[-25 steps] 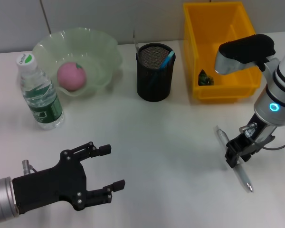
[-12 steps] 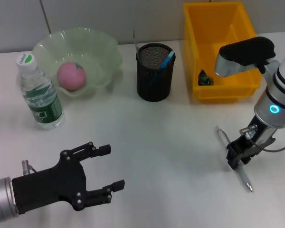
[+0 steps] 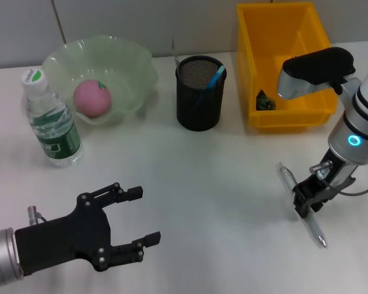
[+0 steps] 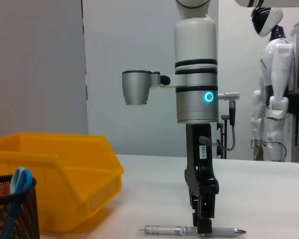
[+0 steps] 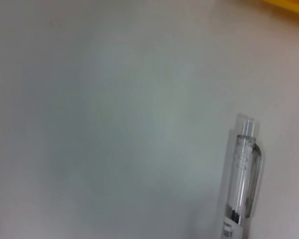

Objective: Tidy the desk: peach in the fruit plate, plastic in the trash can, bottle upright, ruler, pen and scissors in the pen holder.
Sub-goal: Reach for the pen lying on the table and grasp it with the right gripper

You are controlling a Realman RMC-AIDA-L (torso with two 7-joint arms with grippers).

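Note:
A clear pen (image 3: 287,179) lies flat on the white desk at the right. My right gripper (image 3: 303,205) is lowered onto its middle, and in the left wrist view the gripper (image 4: 203,226) reaches down to the pen (image 4: 164,230). The right wrist view shows the pen's clip end (image 5: 241,179) close up. The pink peach (image 3: 92,97) sits in the green fruit plate (image 3: 132,61). The bottle (image 3: 49,119) stands upright. The black mesh pen holder (image 3: 199,92) holds blue-handled scissors (image 3: 216,76). Dark plastic (image 3: 265,101) lies in the yellow bin (image 3: 288,61). My left gripper (image 3: 146,215) hovers open at the near left.
A thin grey strip (image 3: 173,49) sticks up behind the pen holder's rim. The left wrist view shows the yellow bin (image 4: 65,164), the holder (image 4: 10,209) and a white humanoid robot (image 4: 271,84) in the background.
My right gripper has closed slightly at the pen. The pen stays flat on the desk. The left arm has not moved.

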